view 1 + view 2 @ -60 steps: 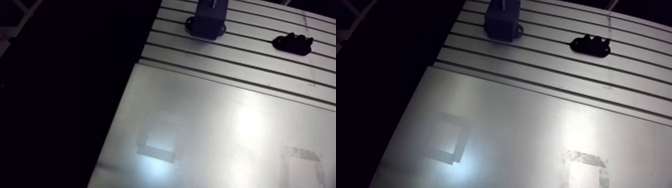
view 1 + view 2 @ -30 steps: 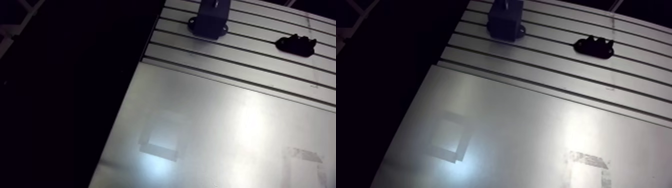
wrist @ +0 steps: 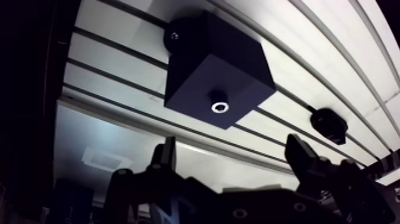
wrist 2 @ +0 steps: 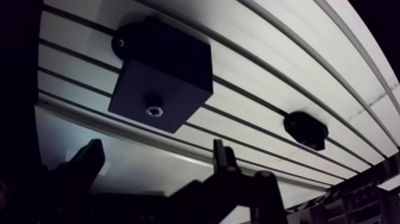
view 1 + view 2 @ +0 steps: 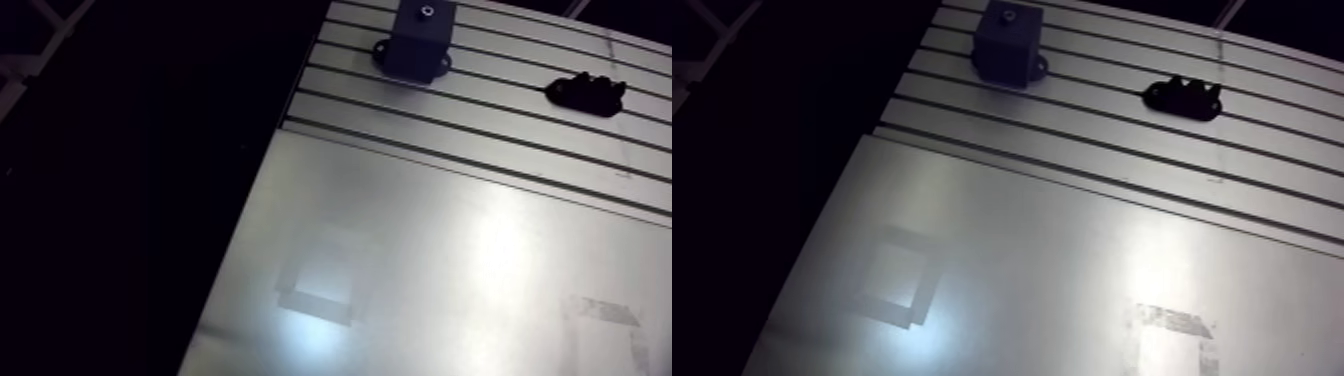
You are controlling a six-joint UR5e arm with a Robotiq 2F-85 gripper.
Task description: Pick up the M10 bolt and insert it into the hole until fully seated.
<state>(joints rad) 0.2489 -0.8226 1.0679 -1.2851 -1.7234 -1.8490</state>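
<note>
A black block (image 3: pixel 214 65) stands on the slotted table (image 5: pixel 520 130), fixed by a lug at its side. In the block's top face sits the bolt (image 3: pixel 220 107), only its round shiny-rimmed head showing; how deep it sits I cannot tell. In the arm view the same block (image 5: pixel 417 40) stands at the far edge with the small bolt head (image 5: pixel 427 12) on top. My gripper (image 3: pixel 232 158) hovers above and just short of the block, open, with nothing between its fingers (image 3: pixel 163 156). It does not show in the arm view.
A low black holder (image 5: pixel 585 90) lies on the slotted table to the right of the block, also seen in the wrist view (image 3: pixel 328 124). A smooth metal plate (image 5: pixel 450 270) with taped squares covers the near table. The table's left edge drops into darkness.
Earlier the gripper did not show on top of the block at the bolt. Now it is open, still out of the arm view, with the bolt head bare in the block.
</note>
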